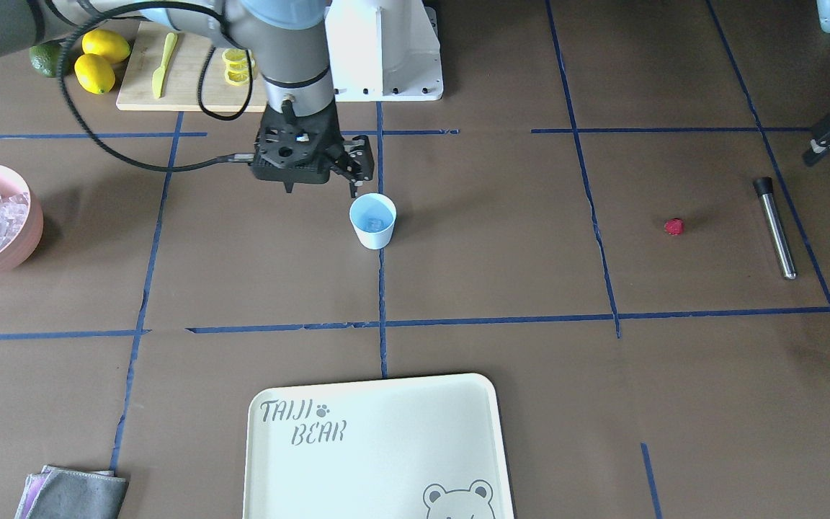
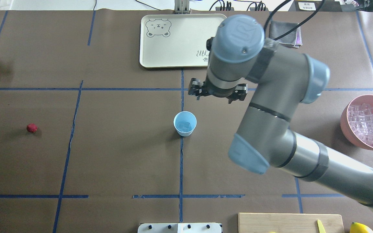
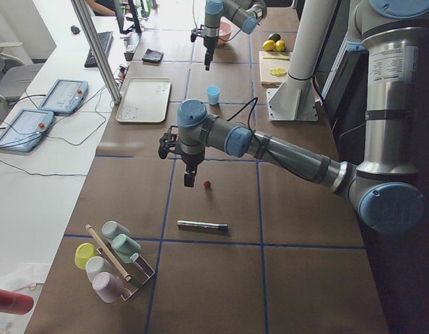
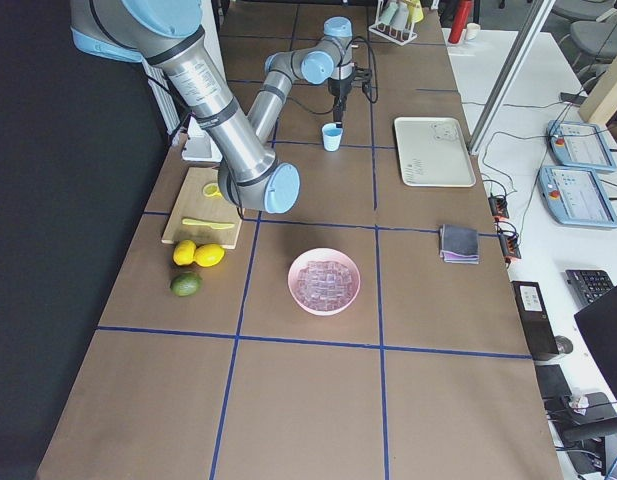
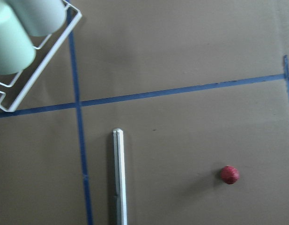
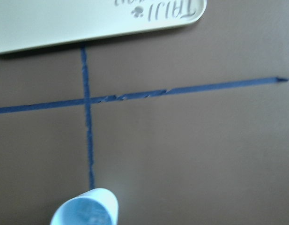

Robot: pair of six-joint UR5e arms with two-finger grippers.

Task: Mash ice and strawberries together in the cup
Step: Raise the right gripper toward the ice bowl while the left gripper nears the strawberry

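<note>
The pale blue cup (image 2: pixel 185 123) stands upright at the table's middle, with clear ice (image 2: pixel 184 125) in it. It also shows in the front view (image 1: pixel 372 221) and at the bottom of the right wrist view (image 6: pixel 85 210). My right gripper (image 1: pixel 354 189) hangs just above the cup's robot-side rim; it is open. The small red strawberry (image 2: pixel 31 128) lies alone on the table, far toward my left side. My left gripper (image 3: pixel 190 179) hovers above the table near the strawberry (image 5: pixel 230 174); it is open too.
A pink bowl (image 2: pixel 346 111) full of ice cubes stands at my right. A metal muddler (image 1: pixel 775 229) lies beyond the strawberry. A cream tray (image 2: pixel 147 61) lies across the table. A cutting board (image 1: pixel 134 94) with lemons, a grey cloth (image 1: pixel 76 494) and a cup rack (image 5: pixel 55 44) are at the edges.
</note>
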